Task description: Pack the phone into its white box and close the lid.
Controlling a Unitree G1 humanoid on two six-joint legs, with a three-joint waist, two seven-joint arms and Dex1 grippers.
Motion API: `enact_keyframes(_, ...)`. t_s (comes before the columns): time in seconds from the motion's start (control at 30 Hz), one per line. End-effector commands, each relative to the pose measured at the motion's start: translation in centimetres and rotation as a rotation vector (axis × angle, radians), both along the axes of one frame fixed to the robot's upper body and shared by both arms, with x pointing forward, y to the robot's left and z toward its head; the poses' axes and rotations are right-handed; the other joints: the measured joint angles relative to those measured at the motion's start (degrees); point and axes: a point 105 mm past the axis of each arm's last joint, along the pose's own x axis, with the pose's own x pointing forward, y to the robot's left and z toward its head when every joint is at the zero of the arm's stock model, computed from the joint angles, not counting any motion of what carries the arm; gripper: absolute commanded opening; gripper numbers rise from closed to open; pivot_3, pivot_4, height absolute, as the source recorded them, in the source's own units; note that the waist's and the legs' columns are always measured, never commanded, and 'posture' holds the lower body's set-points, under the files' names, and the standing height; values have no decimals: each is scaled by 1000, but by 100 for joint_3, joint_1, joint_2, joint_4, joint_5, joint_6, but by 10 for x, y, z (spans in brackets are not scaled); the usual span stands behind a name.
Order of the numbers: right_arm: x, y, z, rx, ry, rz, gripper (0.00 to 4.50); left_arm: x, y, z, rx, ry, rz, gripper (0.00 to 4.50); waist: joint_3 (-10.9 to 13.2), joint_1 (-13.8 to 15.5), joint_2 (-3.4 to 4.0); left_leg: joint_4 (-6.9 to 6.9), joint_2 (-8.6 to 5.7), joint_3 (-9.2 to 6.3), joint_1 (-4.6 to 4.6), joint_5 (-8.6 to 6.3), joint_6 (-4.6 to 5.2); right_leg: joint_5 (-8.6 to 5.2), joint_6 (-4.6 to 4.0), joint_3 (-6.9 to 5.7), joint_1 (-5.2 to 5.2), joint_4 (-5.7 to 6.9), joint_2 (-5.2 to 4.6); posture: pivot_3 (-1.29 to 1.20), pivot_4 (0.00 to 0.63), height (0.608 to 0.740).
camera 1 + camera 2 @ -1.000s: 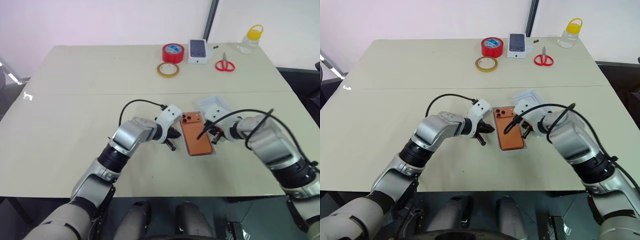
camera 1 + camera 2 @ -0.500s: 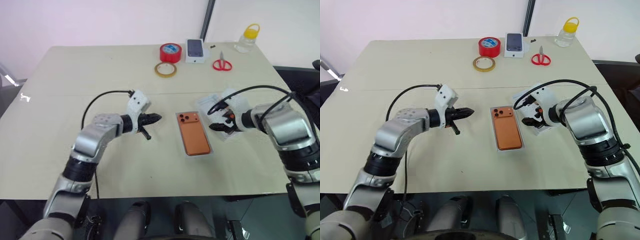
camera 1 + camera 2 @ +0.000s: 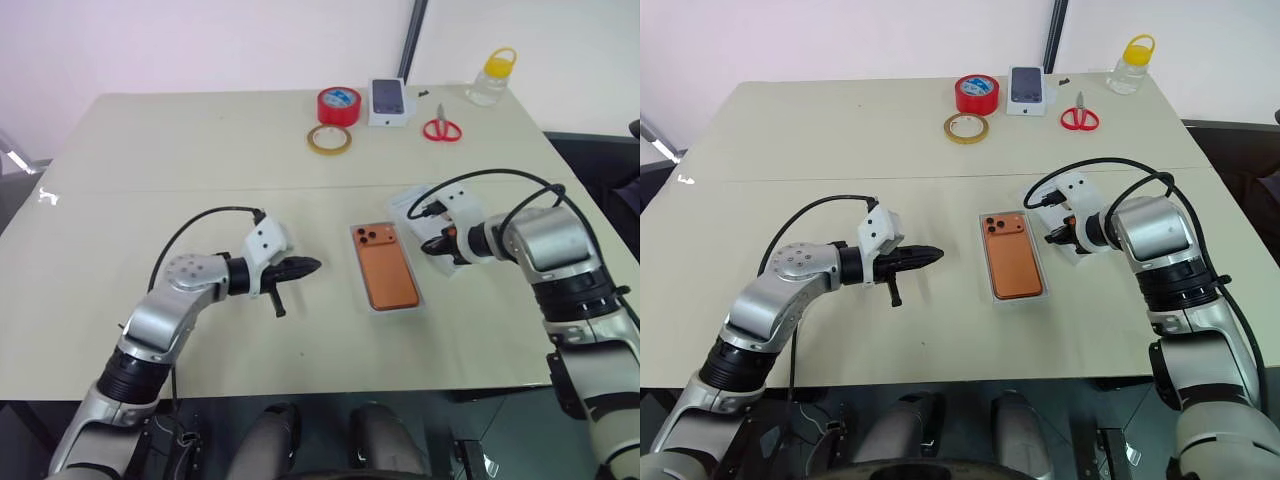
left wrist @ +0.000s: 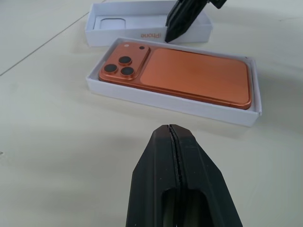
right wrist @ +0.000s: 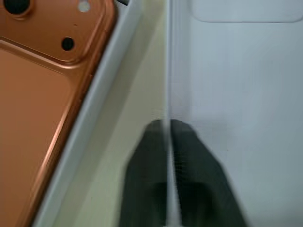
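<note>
A: Where is the phone [image 4: 180, 75]?
B: It lies face down in the white box [image 4: 199, 106], between both grippers.
A: And the right gripper [image 5: 166, 127]?
B: Its fingers pinch the near wall of the lid [image 4: 118, 26]. The left gripper [image 4: 171, 130] is pressed together, empty, apart from the box.

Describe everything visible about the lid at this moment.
The lid is a shallow white cardboard cover lying open side up on the table, plain white inside with a pale rounded insert at one end and orange "iPhone" lettering on its side wall. It sits beside the white box holding the phone, apart from it. The right gripper is shut on its near wall.
</note>
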Motion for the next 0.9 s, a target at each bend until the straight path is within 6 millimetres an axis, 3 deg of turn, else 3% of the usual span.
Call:
enact_keyframes(0.03,3,3,29,43,-71,-5,85,4,6,6,-20,-21,54,0,1,-2,1,0,0,0,0,0,0,0,0,0,-1,0,0,0,150,740)
enact_keyframes(0.23,-5,41,111,590,-126,60,85,42,45,17,-75,-50,353,0,9,-21,15,-2,4,4,0,0,0,1,-1,5,-10,13,6,0,150,740)
enact_keyframes(0.37,-15,67,130,827,-96,195,85,58,68,25,-122,-49,488,0,8,16,12,-3,5,0,0,-1,1,1,-1,-1,-2,2,4,0,150,740)
enact_keyframes(0.43,-23,88,123,926,-20,260,85,63,74,24,-121,-47,522,0,8,7,12,0,0,3,-1,-1,3,1,-1,1,0,2,-1,0,150,740)
enact_keyframes(0.5,-40,116,102,1020,106,325,85,66,73,24,-113,-56,527,0,7,-12,11,0,1,3,0,-1,3,1,0,1,1,2,-1,0,150,740)
enact_keyframes(0.6,-65,140,79,1118,189,255,85,67,67,25,-105,-70,510,0,8,-26,12,-4,8,3,-1,1,3,0,0,-2,-1,5,0,0,150,740)
enact_keyframes(0.8,-83,163,49,1183,205,-11,85,65,53,21,-86,-68,455,0,9,-108,17,15,5,9,-10,1,7,4,6,5,-8,16,3,0,150,740)
enact_keyframes(0.87,-80,158,40,1177,213,-143,85,59,36,19,-76,-64,379,0,9,-143,18,8,6,6,-6,1,7,4,6,5,-8,17,5,0,150,740)
enact_keyframes(0.9,-78,155,37,1172,216,-195,319,56,28,18,-76,-61,345,0,9,-151,18,7,6,6,-6,1,7,4,6,5,-8,17,5,0,150,740)
